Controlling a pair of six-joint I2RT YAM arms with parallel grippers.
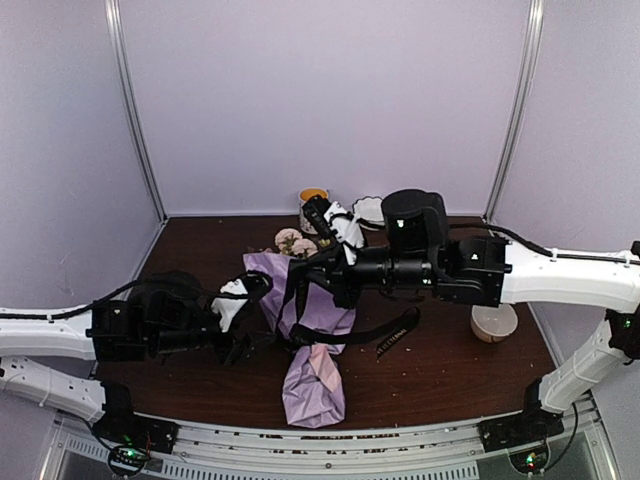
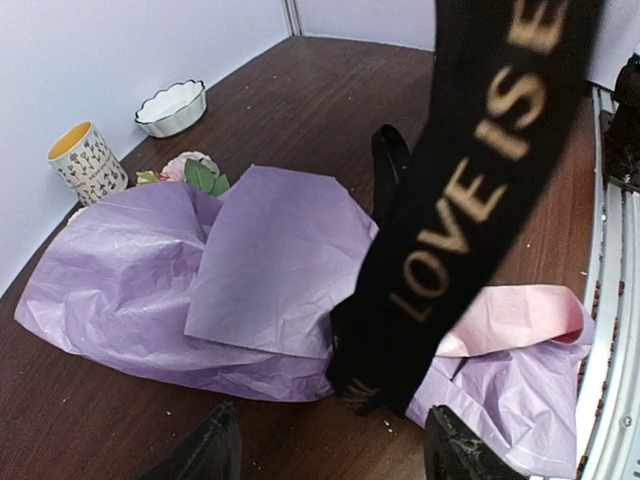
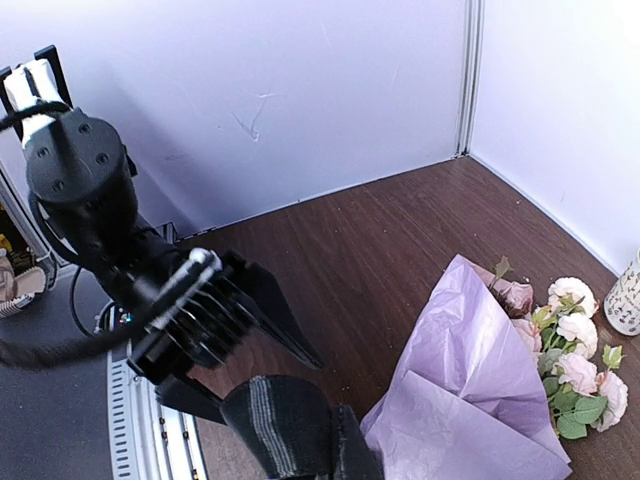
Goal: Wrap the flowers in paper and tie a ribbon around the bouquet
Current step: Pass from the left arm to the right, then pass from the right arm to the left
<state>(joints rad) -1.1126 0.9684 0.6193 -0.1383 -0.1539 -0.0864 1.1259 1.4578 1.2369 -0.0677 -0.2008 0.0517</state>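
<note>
One crumpled lilac-purple paper bouquet cone [image 1: 312, 335] lying mid dark wooden table [image 1: 450, 375], pale pink roses [image 3: 578, 345] sticking out far end. Black gold-lettered ribbon [image 2: 470, 200] draping across cone. Right gripper [image 1: 318, 268] pinching it. Left gripper [image 2: 335, 455] hovering spread, beside cone.

- paper [image 2: 270, 260]: lilac-purple, pale pink on one inner fold
- ribbon [image 2: 450, 230]: black, gold lettering
- flowers [image 3: 578, 330]: pale pink, green leaves
- cup [image 2: 88, 160]: white with dark marks, yellow inside
- worktop [image 2: 330, 90]: dark brown wood

Open table [image 1: 200, 250] back-left of bouquet [image 1: 318, 385], cup [image 1: 312, 197], bowl [image 1: 368, 209] — along back wall [image 1: 330, 100]
</note>
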